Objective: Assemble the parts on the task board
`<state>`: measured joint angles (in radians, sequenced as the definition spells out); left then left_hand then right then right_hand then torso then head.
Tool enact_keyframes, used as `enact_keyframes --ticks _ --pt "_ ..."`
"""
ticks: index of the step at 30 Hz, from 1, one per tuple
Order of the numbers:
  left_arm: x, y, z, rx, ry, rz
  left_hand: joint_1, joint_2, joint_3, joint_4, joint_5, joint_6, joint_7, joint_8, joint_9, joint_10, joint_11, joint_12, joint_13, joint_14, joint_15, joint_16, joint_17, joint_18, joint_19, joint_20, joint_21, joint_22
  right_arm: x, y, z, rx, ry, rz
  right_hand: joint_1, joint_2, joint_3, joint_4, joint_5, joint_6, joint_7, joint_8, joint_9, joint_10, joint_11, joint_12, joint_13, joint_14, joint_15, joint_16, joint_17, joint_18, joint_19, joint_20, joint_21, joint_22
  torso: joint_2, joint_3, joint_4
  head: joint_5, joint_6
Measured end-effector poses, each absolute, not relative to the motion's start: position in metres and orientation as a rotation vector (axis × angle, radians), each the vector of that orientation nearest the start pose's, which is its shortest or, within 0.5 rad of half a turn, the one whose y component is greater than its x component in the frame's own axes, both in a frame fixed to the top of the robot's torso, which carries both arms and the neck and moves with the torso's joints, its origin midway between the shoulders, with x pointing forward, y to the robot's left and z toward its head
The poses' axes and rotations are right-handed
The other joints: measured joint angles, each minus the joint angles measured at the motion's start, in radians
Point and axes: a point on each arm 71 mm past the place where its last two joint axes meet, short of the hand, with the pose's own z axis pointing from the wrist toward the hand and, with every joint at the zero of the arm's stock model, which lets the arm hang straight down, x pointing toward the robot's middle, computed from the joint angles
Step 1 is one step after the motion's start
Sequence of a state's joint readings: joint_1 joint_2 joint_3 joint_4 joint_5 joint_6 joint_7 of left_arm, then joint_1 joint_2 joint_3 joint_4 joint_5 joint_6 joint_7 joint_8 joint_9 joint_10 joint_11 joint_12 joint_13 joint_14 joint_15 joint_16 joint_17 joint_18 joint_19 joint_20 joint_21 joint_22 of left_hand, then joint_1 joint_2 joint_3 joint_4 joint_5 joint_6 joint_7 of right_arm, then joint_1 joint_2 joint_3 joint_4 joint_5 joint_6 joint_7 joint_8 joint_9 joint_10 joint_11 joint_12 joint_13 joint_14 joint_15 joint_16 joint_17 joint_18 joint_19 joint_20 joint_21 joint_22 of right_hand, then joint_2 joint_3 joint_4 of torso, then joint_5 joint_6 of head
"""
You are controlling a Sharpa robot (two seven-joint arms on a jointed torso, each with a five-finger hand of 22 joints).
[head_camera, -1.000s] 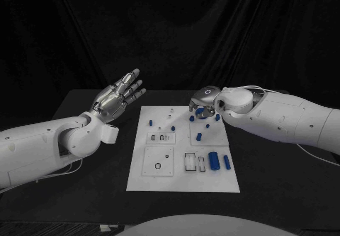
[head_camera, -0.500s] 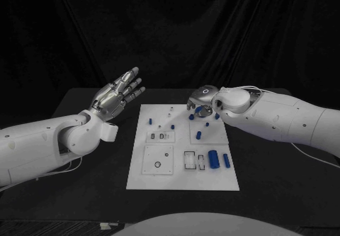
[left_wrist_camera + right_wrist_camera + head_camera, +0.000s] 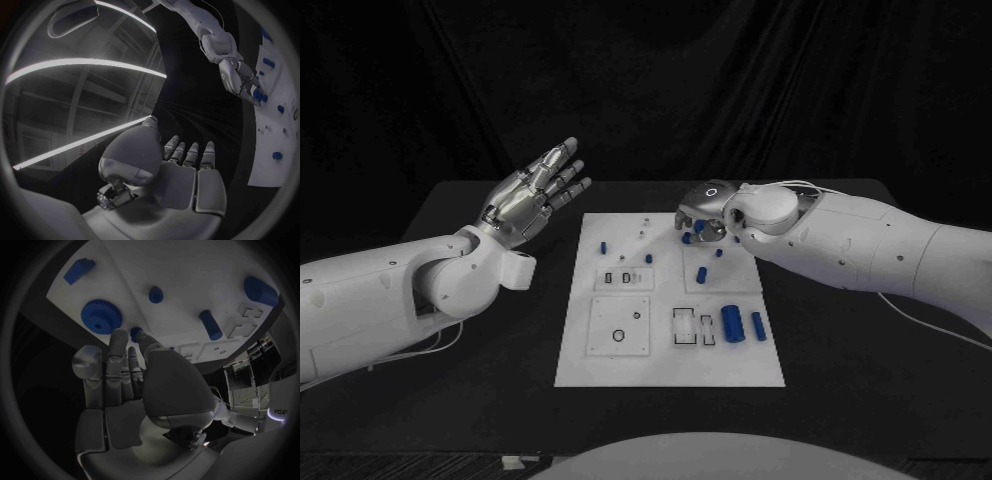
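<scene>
The board, a flat white plate with cut-out recesses, lies mid-table, and small blue parts sit scattered on it: pegs, a fat cylinder toward 4 o'clock, and a toothed gear near the far edge at about 1 o'clock. Our right robot hand hangs over that far edge, fingers reaching down beside the gear; whether it already pinches anything we cannot tell. We judge a pickup at the gear is in hand; next calls for a firm pinch and a clean lift. Our left robot hand is raised at 10 o'clock, off the board, fingers straight and spread, holding nothing. The table is matte black.
</scene>
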<state>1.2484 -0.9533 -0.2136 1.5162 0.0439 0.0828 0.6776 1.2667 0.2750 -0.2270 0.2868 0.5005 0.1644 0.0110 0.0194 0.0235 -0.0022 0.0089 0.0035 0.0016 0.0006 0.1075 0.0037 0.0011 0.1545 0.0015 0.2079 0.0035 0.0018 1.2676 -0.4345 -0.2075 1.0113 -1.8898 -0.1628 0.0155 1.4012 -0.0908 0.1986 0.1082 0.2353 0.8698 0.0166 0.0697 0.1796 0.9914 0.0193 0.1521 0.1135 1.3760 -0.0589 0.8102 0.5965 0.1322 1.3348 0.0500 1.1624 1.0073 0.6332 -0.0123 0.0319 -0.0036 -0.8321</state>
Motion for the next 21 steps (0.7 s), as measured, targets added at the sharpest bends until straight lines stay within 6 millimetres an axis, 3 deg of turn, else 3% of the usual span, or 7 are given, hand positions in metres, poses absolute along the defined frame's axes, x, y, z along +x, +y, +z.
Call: enact_keyframes --ticks 4,7,12,16,21 --pt "0.4639 0.2538 -0.1952 -0.996 1.364 -1.906 0.003 0.003 0.002 -0.002 0.000 0.002 0.002 0.000 0.000 0.000 0.000 0.000 0.000 0.000 0.000 0.000 0.000 0.000 0.003 0.003 0.000 0.000 0.5497 -0.1253 -0.2363 -0.821 1.671 0.313 0.000 0.000 0.008 -0.003 0.004 0.005 0.005 0.000 0.001 0.011 0.000 0.000 -0.002 0.000 0.000 0.007 0.005 -0.001 0.000 0.000 0.006 0.010 0.000 -0.0002 0.0003 0.000 -0.003" --pt "0.4639 0.2538 -0.1952 -0.996 1.365 -1.908 0.004 0.004 0.004 -0.001 0.005 0.004 0.004 0.000 0.000 0.000 0.000 0.000 0.000 0.000 0.000 0.000 0.000 0.000 0.003 0.003 0.000 0.000 0.5494 -0.1255 -0.2381 -0.824 1.677 0.314 0.000 0.000 0.027 -0.005 0.023 0.023 0.012 0.001 0.006 0.023 -0.002 0.000 -0.005 0.000 0.000 0.011 0.006 -0.016 0.000 0.000 0.012 0.018 0.000 -0.0003 0.0003 0.000 -0.006" --pt "0.4640 0.2535 -0.1952 -0.995 1.366 -1.910 0.004 0.004 0.006 0.000 0.005 0.004 0.004 0.000 0.000 0.000 0.000 0.000 0.000 -0.004 0.004 0.000 0.000 0.000 0.003 0.003 0.000 0.000 0.5491 -0.1266 -0.2405 -0.824 1.687 0.320 0.010 -0.009 0.083 -0.013 0.063 0.089 0.027 0.026 0.023 0.071 -0.009 0.000 -0.015 -0.004 -0.004 0.023 0.013 -0.016 0.000 0.000 0.023 0.039 0.000 -0.0002 0.0003 0.000 -0.009" --pt "0.4642 0.2538 -0.1953 -0.995 1.366 -1.910 0.012 0.004 0.006 0.000 0.005 0.007 0.007 0.000 0.000 0.000 0.000 0.000 -0.001 0.000 0.007 0.000 0.000 0.000 0.000 0.007 0.000 0.000 0.5490 -0.1265 -0.2408 -0.822 1.688 0.330 0.015 -0.004 0.108 -0.020 0.063 0.141 0.027 0.047 0.038 0.097 -0.015 -0.004 -0.019 0.001 -0.008 0.042 0.032 -0.016 0.005 -0.005 0.042 0.062 0.000 -0.0002 0.0001 0.002 -0.012" --pt "0.4645 0.2538 -0.1955 -0.995 1.366 -1.911 0.020 0.004 0.011 0.000 0.008 0.033 0.033 0.010 0.005 0.002 0.002 0.000 -0.001 0.000 0.007 0.000 0.000 0.000 0.003 0.010 0.000 0.000 0.5486 -0.1259 -0.2403 -0.821 1.680 0.346 0.026 -0.006 0.129 -0.032 0.061 0.187 0.025 0.064 0.046 0.140 -0.022 -0.009 -0.023 0.017 -0.016 0.086 0.079 -0.016 0.023 -0.013 0.080 0.116 0.000 -0.0002 0.0000 0.003 -0.013"
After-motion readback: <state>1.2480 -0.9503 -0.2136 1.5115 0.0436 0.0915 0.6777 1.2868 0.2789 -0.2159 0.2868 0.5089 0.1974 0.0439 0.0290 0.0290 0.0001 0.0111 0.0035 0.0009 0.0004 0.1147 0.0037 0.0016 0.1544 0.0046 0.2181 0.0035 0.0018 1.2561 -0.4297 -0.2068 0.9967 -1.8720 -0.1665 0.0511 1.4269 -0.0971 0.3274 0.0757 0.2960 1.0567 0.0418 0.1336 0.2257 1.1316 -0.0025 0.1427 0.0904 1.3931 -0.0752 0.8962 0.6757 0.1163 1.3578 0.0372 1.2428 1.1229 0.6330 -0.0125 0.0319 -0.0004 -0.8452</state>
